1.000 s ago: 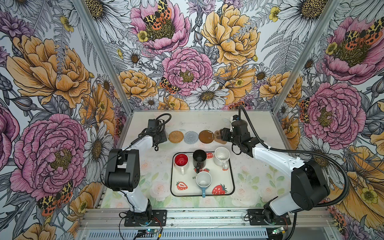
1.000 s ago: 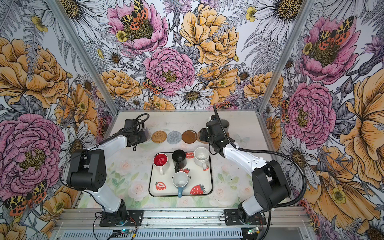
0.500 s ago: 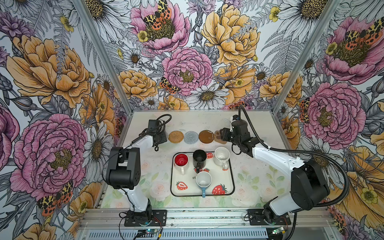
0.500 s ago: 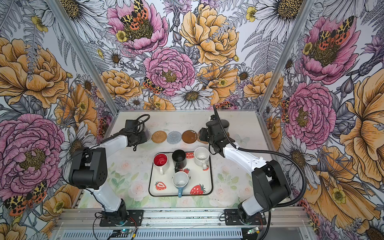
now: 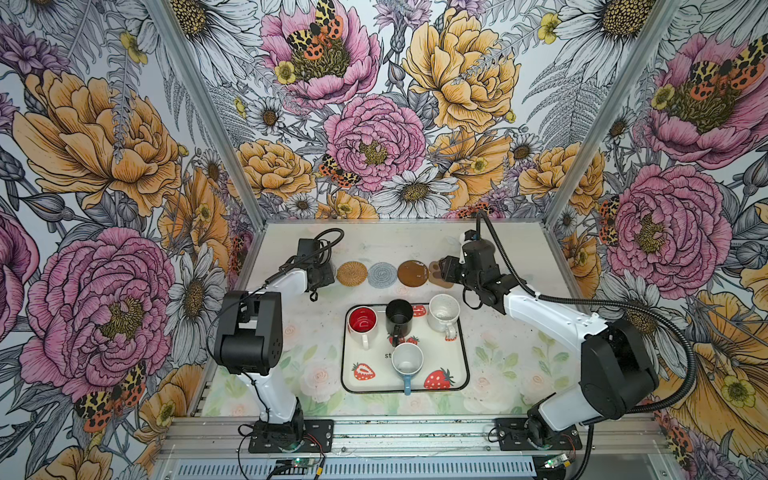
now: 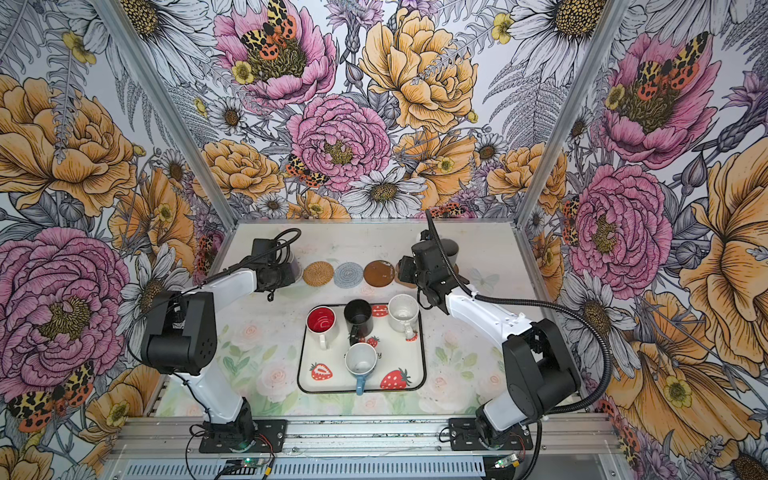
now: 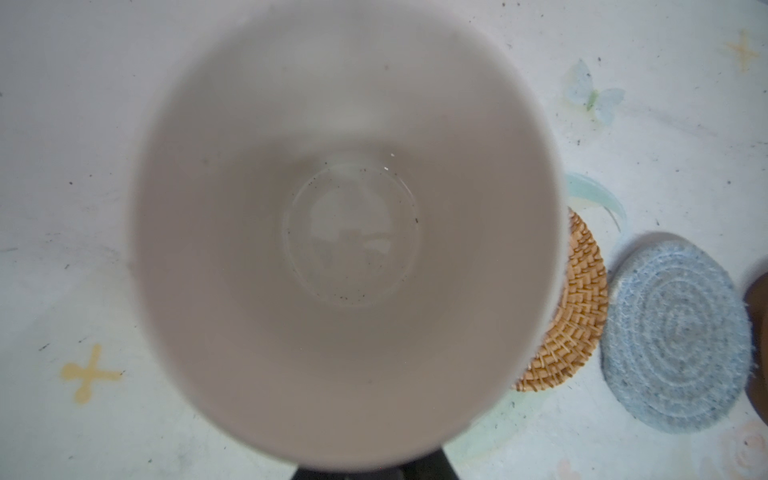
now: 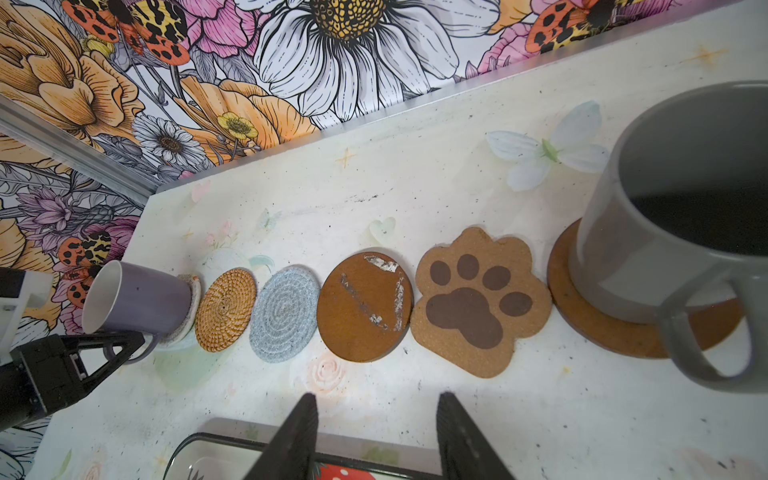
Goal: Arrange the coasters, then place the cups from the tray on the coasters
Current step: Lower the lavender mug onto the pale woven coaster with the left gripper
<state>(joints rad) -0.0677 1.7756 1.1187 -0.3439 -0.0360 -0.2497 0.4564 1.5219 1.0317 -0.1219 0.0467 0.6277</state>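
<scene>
Pale floral tabletop (image 8: 415, 187): left gripper (image 8: 131, 345) clenches the handle of the lilac ceramic mug (image 8: 137, 297), seated on the clear beaded coaster (image 8: 192, 305) just beside the woven tan rattan coaster (image 8: 225, 309); right gripper (image 8: 378, 399) gapes empty.

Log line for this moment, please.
left gripper shut on lilac mug at beaded coaster | right gripper open, empty | grey mug on brown disc | four mugs on tray

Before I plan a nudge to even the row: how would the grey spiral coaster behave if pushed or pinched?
Likely soft and floppy: the grey spiral coaster looks like coiled rope, so a pinched edge may droop. Probably light; a push could shove it into the woven rattan coaster or scratched brown disc close beside it. It lies flat, so no rolling.
</scene>
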